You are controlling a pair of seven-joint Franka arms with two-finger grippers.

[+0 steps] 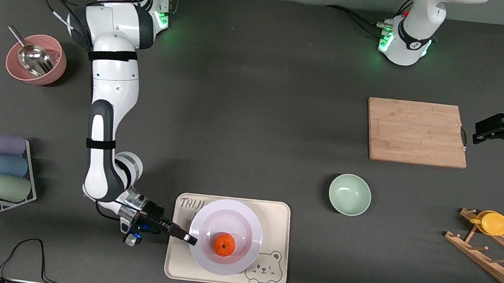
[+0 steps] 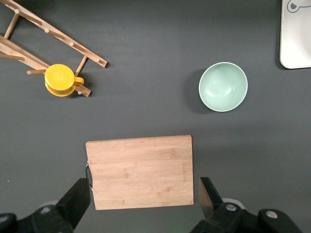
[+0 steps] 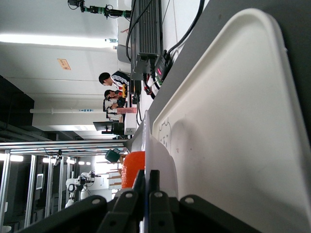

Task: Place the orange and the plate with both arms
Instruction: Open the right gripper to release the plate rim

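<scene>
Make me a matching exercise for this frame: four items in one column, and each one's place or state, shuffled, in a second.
Items
1. small round bright-orange orange
2. round glossy lavender-white plate
3. right claw
4. left claw

Places or states
A. open, over the rectangular bamboo cutting board
B. held just above the cream rectangular bear tray
C. sits in the plate
D. shut on the plate's rim

Pairs: 1-C, 2-B, 3-D, 4-A

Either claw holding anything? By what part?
Right claw pinches the plate by its rim; the orange sits on it. Left claw open, holding nothing.
</scene>
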